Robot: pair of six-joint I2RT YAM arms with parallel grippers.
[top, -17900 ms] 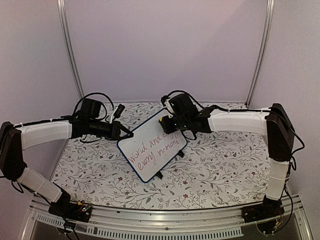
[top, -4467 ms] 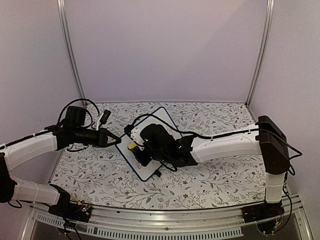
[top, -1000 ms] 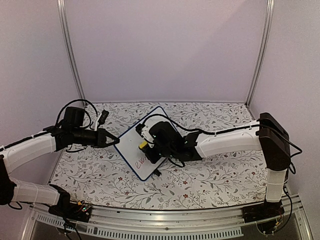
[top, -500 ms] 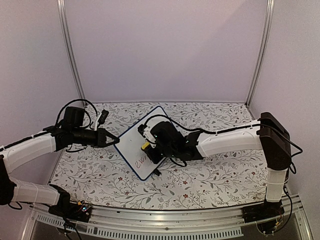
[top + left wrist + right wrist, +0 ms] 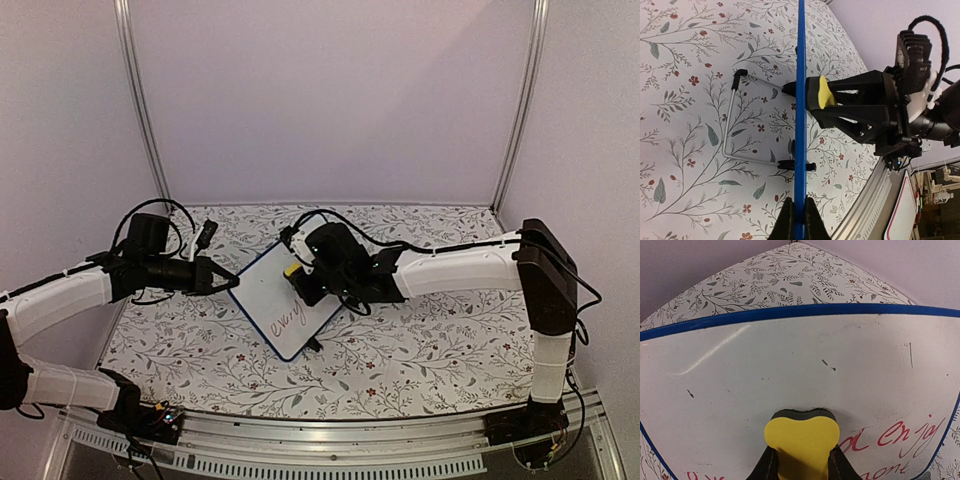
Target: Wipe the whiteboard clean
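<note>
The whiteboard [image 5: 268, 300] stands propped mid-counter [image 5: 430, 330], its left edge pinched in the left gripper [image 5: 232, 282]. The right gripper [image 5: 297, 278], clamped on the eraser [image 5: 292, 270], presses the board's far half. The red writing [image 5: 285, 320] lies below it, along the near long edge.

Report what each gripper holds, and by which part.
The left gripper pinches the whiteboard by its blue frame edge. The right gripper clamps the yellow eraser by its two sides.
</note>
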